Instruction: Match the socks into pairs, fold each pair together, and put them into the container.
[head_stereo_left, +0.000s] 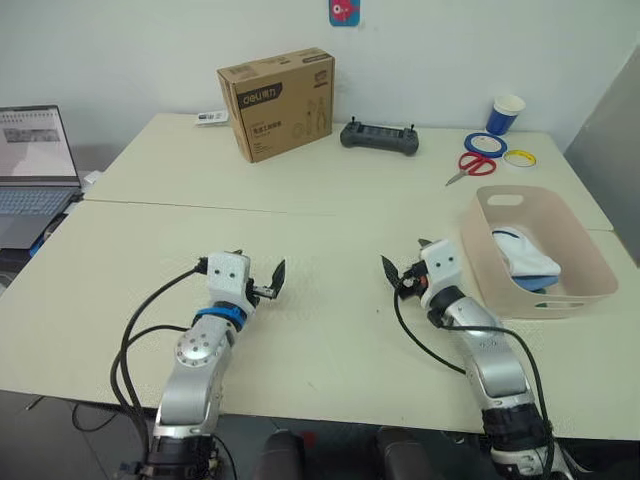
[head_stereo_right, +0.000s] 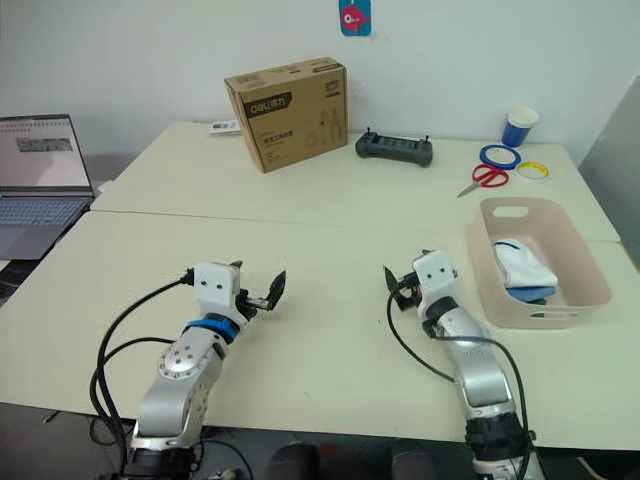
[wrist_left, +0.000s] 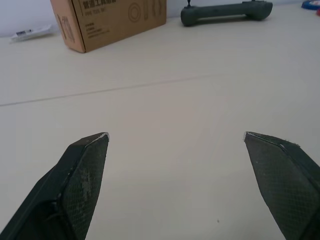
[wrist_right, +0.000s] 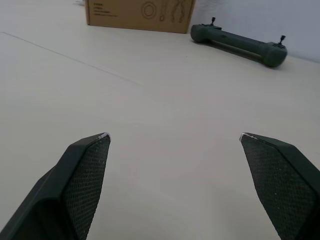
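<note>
The left tool hovers low over bare table, spread wide and empty; the right tool likewise. Socks, white over light blue, lie in the basin at far right. Risk: any pair bundled loosely could unfold there, or a careless right-arm sweep could nudge the basin.

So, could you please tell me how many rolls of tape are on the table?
2. A blue tape roll lies at the table's far right, beside the blue paper cup; a yellow tape roll lies just right of the red scissors. None seems hidden.
</note>
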